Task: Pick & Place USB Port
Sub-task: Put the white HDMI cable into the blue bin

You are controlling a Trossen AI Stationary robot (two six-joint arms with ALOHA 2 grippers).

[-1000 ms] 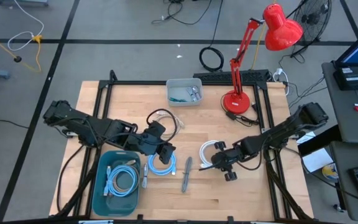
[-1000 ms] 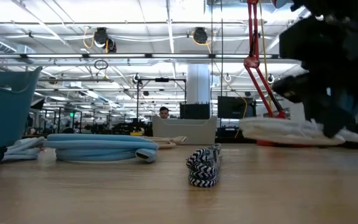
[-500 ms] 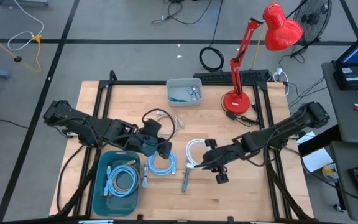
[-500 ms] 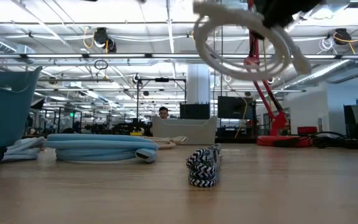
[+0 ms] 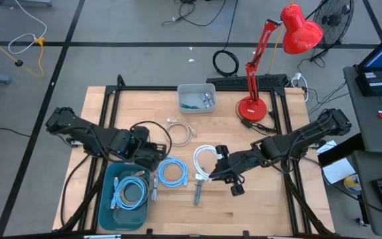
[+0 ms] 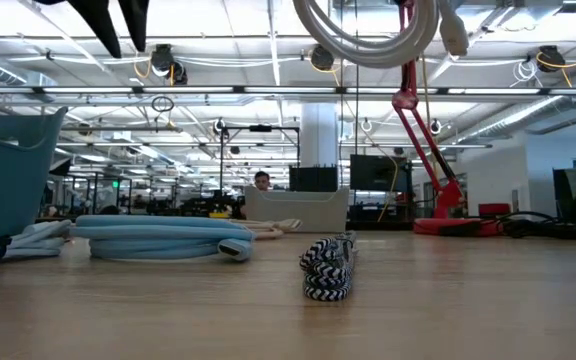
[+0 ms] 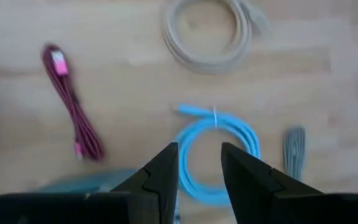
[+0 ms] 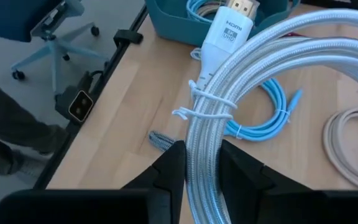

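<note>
A white coiled cable [image 5: 195, 161] with an HDMI plug [image 8: 229, 31] is up in my right gripper [image 5: 215, 168], above the table's middle; its loop shows at the top of the low view [image 6: 368, 40]. My right gripper [image 8: 201, 171] is shut on it. My left gripper [image 5: 152, 158] hovers open over the table by the teal bin [image 5: 105, 199], and its fingers [image 7: 166, 168] point down at a light blue coil [image 7: 219, 149]. That blue coil [image 5: 172, 172] lies flat on the wood. My right gripper pinches the white cable's bundled strands [image 8: 202, 146] between its two fingers, just behind the thin ties [image 8: 207, 106] that bind the coil. It comes from the table's right side. The coil is lifted clear of the table, plug end pointing away from the fingers.
The teal bin holds pale blue cables [image 5: 130, 192]. On the wood lie a beige coil [image 5: 181, 131], a striped braided cable [image 6: 328, 265], a grey cable [image 5: 155, 189] and a magenta cable [image 7: 70, 106]. A grey tray [image 5: 196, 97] and a red lamp [image 5: 252, 106] stand at the far edge.
My right gripper has lifted the white coil off the table and carried it toward the table's left; it rose from table height to the top of the low view. My left gripper has drawn back toward the table's left, away from the blue coil.
</note>
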